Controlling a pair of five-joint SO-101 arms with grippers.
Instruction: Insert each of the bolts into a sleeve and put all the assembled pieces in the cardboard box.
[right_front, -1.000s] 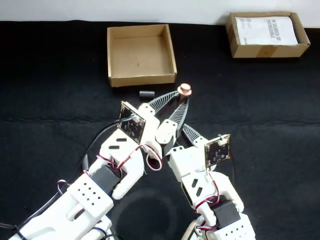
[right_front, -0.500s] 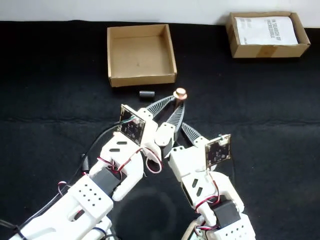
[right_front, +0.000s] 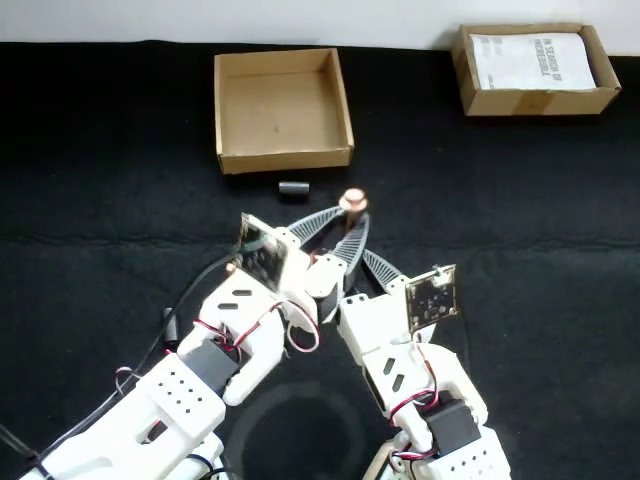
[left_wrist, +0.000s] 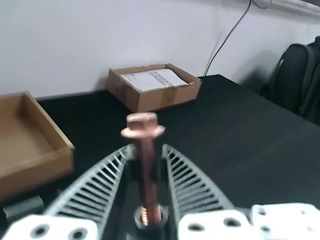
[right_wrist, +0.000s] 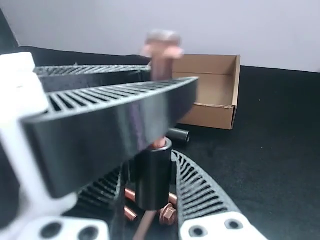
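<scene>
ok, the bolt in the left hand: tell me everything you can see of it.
The bolt looks like copper-coloured metal, with a flanged hex head and a smooth shank that turns to thread at its lower end. It stands roughly upright, head up, with the shank loose between the opening fingers of the left hand. Its threaded tip sits in the mouth of the black sleeve, which the right hand holds below it.

Black table (right_front: 100, 150), white wall (left_wrist: 100, 30)
</scene>
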